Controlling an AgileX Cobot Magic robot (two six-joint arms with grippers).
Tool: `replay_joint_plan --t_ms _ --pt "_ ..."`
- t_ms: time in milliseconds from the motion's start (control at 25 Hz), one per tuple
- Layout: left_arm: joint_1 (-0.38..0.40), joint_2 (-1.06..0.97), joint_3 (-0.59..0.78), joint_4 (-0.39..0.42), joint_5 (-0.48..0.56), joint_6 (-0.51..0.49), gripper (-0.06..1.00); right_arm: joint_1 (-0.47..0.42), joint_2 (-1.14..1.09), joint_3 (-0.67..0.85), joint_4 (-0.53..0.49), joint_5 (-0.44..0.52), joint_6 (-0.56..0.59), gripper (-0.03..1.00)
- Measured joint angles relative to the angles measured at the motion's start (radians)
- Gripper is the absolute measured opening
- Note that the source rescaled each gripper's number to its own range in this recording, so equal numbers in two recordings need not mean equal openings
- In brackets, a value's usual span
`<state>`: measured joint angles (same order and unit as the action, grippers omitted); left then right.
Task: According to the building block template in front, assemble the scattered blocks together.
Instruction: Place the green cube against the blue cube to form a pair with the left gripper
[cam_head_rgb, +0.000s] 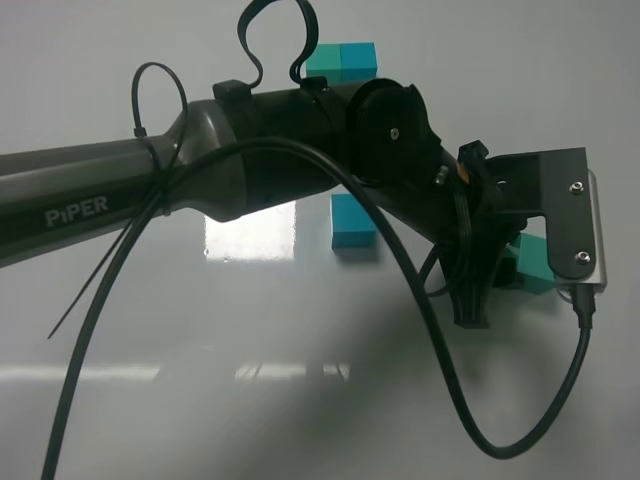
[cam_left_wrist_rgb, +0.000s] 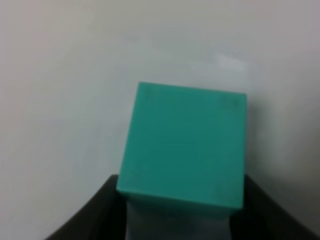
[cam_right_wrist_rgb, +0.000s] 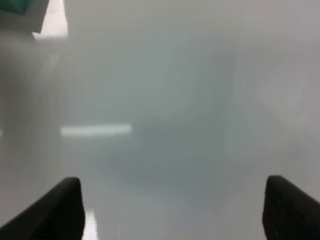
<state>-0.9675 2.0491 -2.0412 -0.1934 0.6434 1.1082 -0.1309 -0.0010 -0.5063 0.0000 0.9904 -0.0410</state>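
The green cube (cam_left_wrist_rgb: 182, 147) is being clamped by the left gripper (cam_left_wrist_rgb: 180, 217), near the blue cube (cam_head_rgb: 352, 222) and to its right in the high view. The template (cam_head_rgb: 342, 62) is lying farther back. The right gripper (cam_right_wrist_rgb: 172, 210) is being held released and is gripping nothing.

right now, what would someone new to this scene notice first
The dark left arm sweeps across the middle of the high view, with the left gripper shut on a sea-green cube at the right. A teal-blue cube lies loose on the white table near the middle. The two-cube template peeks out beyond the arm at the far side.
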Motion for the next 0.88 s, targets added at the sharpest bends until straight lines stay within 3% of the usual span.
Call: replay_joint_plan --t_ms 480,880 --pt "0.0 -0.112 0.0 0.043 0.059 -0.087 0.02 0.0 0.0 0.0 0.0 0.0 0.0 0.67" --pt "0.0 -0.246 0.0 0.157 0.187 -0.239 0.02 0.0 0.0 0.0 0.0 0.0 0.0 0.67"
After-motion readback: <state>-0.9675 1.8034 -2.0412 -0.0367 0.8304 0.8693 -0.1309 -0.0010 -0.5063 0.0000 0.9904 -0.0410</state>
